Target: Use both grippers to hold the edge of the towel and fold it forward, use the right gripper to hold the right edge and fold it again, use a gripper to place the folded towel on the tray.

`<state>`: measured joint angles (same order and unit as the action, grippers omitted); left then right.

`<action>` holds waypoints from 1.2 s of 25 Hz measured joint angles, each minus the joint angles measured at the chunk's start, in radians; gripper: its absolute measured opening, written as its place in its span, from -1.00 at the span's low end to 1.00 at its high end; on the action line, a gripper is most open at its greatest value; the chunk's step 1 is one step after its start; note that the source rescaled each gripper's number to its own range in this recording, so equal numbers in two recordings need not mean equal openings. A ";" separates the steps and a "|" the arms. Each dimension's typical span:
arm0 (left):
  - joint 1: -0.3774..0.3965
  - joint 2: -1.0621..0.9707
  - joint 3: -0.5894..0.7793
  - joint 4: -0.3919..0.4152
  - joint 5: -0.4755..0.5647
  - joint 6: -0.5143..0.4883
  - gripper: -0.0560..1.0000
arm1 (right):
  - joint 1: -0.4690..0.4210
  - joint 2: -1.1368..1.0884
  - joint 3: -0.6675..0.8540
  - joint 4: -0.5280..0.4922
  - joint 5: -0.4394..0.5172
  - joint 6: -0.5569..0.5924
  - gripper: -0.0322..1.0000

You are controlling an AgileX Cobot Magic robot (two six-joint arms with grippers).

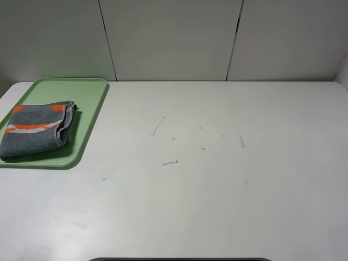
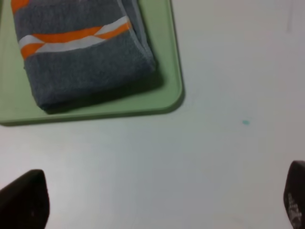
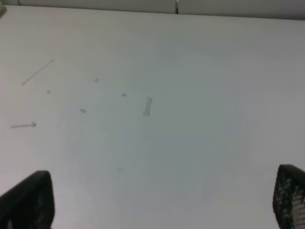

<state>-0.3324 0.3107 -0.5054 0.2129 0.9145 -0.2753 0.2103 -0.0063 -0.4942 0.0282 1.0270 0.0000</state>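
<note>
While neither arm shows in the high view, each wrist view catches its own finger ends: the left tool (image 2: 157, 202) stands spread wide with nothing between its black fingers (image 2: 24, 200), over bare white surface (image 1: 217, 190) just short of the tray's near rim. The right tool (image 3: 162, 202) is likewise spread and empty, its dark fingers (image 3: 28, 202) hanging nearer the front, while a few thin pale scuffs and specks (image 1: 169, 162) mark the top farther back and to the left. Farther back on the left, the light green rectangular plastic tray (image 1: 89, 109) with rounded corners lies at the surface's edge. The dark grey terry towel (image 1: 35, 133) rests folded inside it, orange patches and a light stripe facing up, its layered edges turned toward the right rim; it seems to sit wholly within the rim, though the view cuts off the tray's left side. Behind stand pale wall panels (image 1: 174, 38).
</note>
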 joint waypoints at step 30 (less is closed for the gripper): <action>0.100 -0.004 0.016 -0.173 0.138 0.327 0.99 | 0.000 0.000 0.000 0.000 0.000 0.000 1.00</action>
<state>-0.2321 0.3064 -0.4898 0.0402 1.0520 0.0519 0.2103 -0.0063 -0.4942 0.0282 1.0270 0.0000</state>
